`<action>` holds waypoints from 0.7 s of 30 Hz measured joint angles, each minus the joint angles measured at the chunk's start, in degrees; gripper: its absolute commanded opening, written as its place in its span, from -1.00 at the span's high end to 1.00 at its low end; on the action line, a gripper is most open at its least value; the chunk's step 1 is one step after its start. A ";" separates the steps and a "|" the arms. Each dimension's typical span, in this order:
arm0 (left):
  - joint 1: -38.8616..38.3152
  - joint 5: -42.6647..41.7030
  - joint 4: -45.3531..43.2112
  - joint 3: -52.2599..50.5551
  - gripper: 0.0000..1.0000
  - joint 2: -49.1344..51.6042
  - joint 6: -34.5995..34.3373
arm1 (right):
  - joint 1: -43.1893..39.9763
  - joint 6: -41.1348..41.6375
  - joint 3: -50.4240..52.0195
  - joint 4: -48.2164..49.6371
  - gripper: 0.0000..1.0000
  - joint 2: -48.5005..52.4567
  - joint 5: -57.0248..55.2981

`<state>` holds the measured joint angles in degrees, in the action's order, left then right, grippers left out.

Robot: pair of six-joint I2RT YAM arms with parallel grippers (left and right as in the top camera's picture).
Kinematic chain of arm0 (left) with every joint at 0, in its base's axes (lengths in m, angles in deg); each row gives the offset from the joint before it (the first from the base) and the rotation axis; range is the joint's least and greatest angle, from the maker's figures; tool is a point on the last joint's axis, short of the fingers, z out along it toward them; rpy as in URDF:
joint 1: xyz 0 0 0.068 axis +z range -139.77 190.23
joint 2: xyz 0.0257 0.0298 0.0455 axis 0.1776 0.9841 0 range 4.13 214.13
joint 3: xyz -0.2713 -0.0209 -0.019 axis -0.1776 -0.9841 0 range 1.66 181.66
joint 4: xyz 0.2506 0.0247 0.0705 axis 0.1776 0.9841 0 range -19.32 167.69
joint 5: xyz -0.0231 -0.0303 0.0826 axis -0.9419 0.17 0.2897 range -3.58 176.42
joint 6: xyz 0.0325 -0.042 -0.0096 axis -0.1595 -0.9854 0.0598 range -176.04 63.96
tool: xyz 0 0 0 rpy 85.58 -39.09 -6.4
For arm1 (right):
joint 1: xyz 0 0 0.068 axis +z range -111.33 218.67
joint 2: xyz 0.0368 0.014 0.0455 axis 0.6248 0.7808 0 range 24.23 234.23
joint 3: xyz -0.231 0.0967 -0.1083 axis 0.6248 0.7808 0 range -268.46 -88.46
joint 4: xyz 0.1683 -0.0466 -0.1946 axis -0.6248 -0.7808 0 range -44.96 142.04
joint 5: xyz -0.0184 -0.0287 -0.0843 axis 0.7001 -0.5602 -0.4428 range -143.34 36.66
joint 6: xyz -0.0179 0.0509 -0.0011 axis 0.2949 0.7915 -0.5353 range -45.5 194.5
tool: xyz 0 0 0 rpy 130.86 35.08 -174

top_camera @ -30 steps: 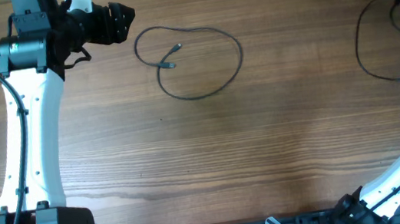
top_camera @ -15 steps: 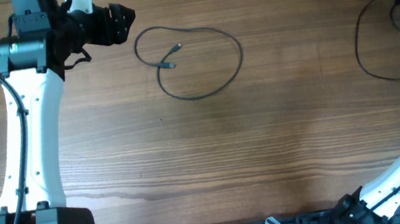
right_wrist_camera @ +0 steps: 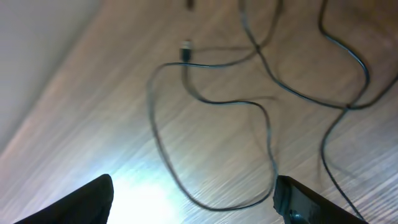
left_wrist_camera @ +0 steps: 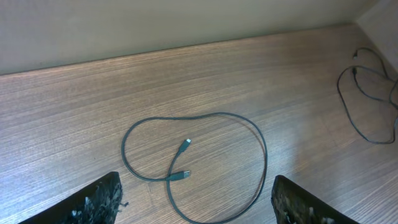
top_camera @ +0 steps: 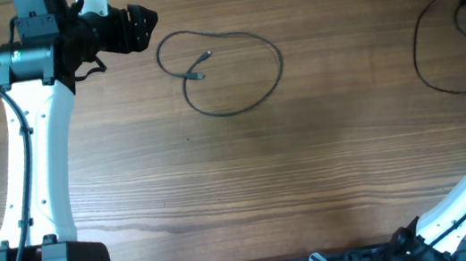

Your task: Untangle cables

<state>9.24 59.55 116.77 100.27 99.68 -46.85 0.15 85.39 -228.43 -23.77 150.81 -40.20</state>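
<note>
Lying flat on the wood-grain tabletop (top_camera: 221, 177) near its far edge, left of the middle, is one thin black cable (top_camera: 231, 113), curled into a single rounded loop whose strand crosses itself once. Its two small grey plugs (left_wrist_camera: 185, 145) sit inside the loop, close together but not touching. Toward the far right corner lie more thin black cables (top_camera: 416, 57), their long strands bending in wide curves that cross one another in several places and run off the right side of the overhead view. The right wrist view shows a small plug (right_wrist_camera: 186, 50) at the end of one of these strands, though that picture is blurred. The left end effector (left_wrist_camera: 198, 202) sits near the far left corner, just beside the single loop and facing it, its dark, rough-surfaced fingers (left_wrist_camera: 102, 199) spread wide with nothing between them. The right end effector (right_wrist_camera: 193, 199) hangs above the crossed strands by the right edge, its fingers likewise wide apart and touching no cable.
</note>
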 measured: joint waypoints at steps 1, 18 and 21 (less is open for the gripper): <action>0.00 0.00 0.00 0.00 -0.57 0.02 0.04 | 0.33 -0.42 0.00 -0.02 -0.70 -1.05 0.46; 0.00 0.00 0.02 0.00 -0.61 0.02 1.05 | 12.66 -3.72 0.00 -9.62 -0.63 -11.21 -3.17; 0.00 0.00 0.02 0.00 -0.62 0.02 1.09 | 14.82 -3.72 0.00 -10.16 -0.63 -11.21 -4.57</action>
<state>9.24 59.55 116.79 100.27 99.70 -45.76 14.97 81.68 -228.43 -33.93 139.60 -44.76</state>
